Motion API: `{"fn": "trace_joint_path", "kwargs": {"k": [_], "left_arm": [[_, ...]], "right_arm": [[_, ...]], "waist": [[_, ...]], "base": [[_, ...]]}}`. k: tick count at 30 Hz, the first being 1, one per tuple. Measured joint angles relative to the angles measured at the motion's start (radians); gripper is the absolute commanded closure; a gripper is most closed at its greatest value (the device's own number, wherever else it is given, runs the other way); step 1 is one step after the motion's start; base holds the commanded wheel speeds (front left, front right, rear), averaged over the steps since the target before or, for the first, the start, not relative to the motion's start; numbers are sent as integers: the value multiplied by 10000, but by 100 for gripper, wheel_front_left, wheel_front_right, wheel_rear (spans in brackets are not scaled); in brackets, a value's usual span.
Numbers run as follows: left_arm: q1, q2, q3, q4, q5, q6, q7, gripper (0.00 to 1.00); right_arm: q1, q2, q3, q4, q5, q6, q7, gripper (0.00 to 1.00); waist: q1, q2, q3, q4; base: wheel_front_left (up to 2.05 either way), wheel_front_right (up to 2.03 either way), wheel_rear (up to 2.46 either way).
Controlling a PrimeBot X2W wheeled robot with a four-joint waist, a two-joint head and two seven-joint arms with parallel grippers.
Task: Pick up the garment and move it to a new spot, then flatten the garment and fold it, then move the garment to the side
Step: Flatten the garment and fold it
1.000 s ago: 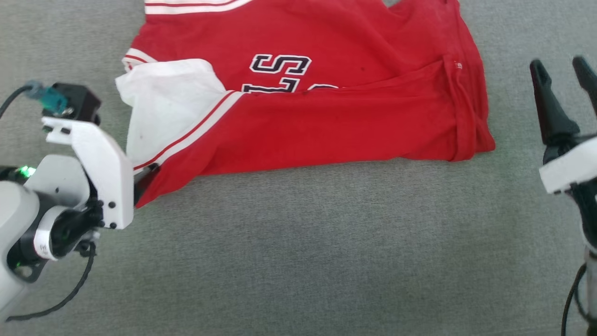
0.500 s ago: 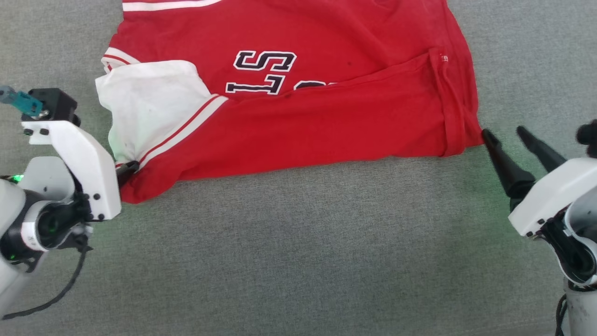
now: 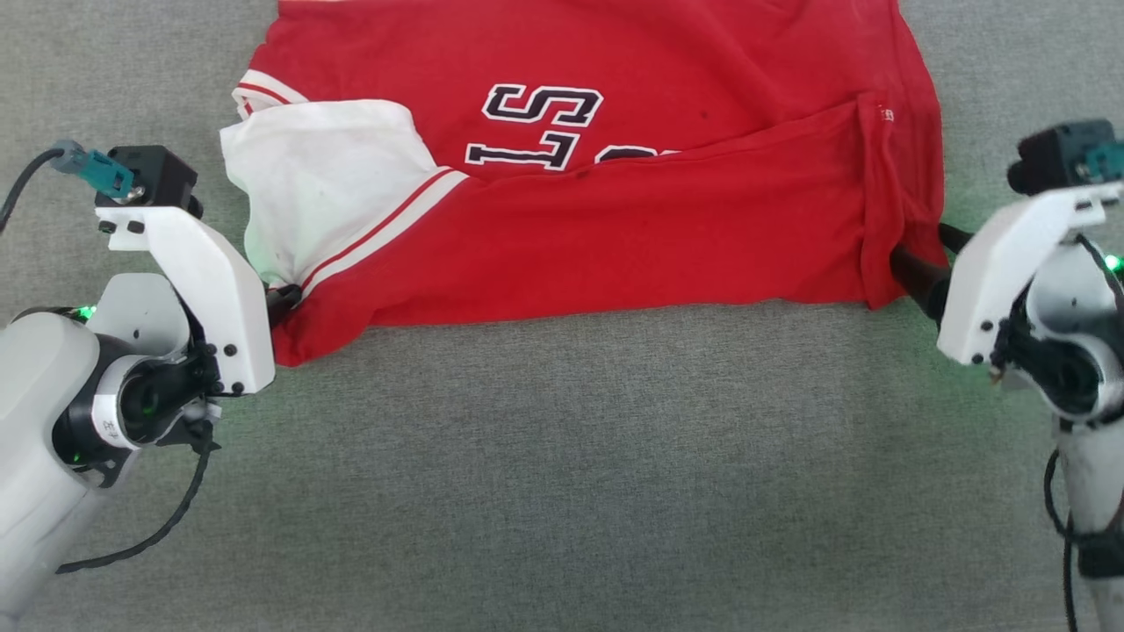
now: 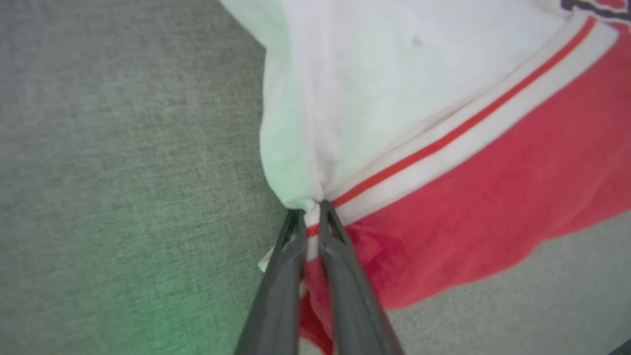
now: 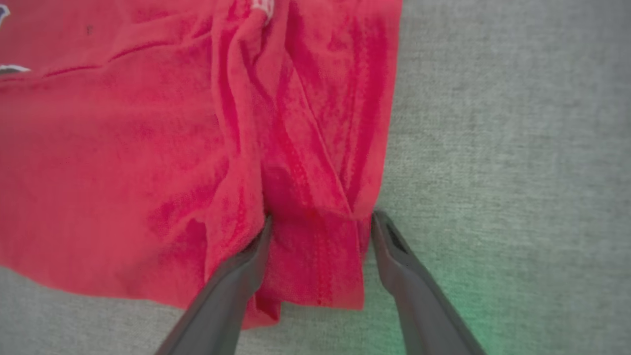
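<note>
The red garment (image 3: 597, 237) lies folded across the grey surface, its near half turned up over the black print (image 3: 540, 127), with a white sleeve (image 3: 325, 184) at the left. My left gripper (image 3: 283, 303) is shut on the garment's lower left corner; in the left wrist view the gripper (image 4: 310, 214) pinches the white and striped trim (image 4: 443, 143) where it meets the red cloth. My right gripper (image 3: 918, 263) is at the garment's right edge. In the right wrist view this gripper (image 5: 320, 222) stands open, straddling the bunched red hem (image 5: 315, 256).
Grey carpet-like surface (image 3: 571, 474) stretches wide in front of the garment and to both sides. A black cable (image 3: 140, 544) loops from my left arm at the lower left.
My right gripper has swung in from the right and now straddles the garment's right hem. The left gripper has closed on the left corner. The camera has shifted.
</note>
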Motion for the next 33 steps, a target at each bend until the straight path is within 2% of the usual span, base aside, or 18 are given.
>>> {"fn": "trace_joint_path", "kwargs": {"k": [1, 2, 8, 15, 21, 27, 31, 33], "left_arm": [[-24, -35, -12, 36, 4, -13, 0, 100], [-33, -63, -12, 65, 13, -15, -8, 100], [-91, -84, -8, 104, 44, -98, -84, 100], [12, 314, 144, -468, -113, 209, 134, 100], [548, 1093, 247, -1791, -205, 851, 353, 100], [1346, 1881, 391, -3494, -295, 1737, 272, 100], [1978, 2140, 360, -4378, -366, 2261, 115, 100], [2254, 2132, 280, -4544, -393, 2370, 21, 100]], "right_arm": [[-173, -69, 125, 151, 15, -2, 290, 68], [-314, -111, 205, 255, 27, -2, 520, 100], [-577, -284, 253, 305, 226, 2, 1197, 100], [-414, -571, 81, -405, 688, 4, 1795, 100], [306, -1179, -272, -1402, 1070, 4, 2658, 100], [1142, -1392, -865, -2418, 1521, 4, 3294, 100], [1752, -1538, -1221, -2918, 1670, 4, 3684, 100], [1961, -1528, -1388, -3007, 1661, 4, 3684, 100]], "waist": [[0, 0, 12, 33], [0, 0, 23, 59], [-1, 0, 3, 130], [0, -1, -141, 77], [0, -1, -319, 103], [0, -1, -363, 156], [0, -1, -323, 170], [0, -1, -276, 181]], "base": [[0, 0, 0], [0, 0, 0], [0, 0, 0], [0, 0, 0], [0, 0, 0], [0, 0, 0], [0, 0, 0], [0, 0, 0]]}}
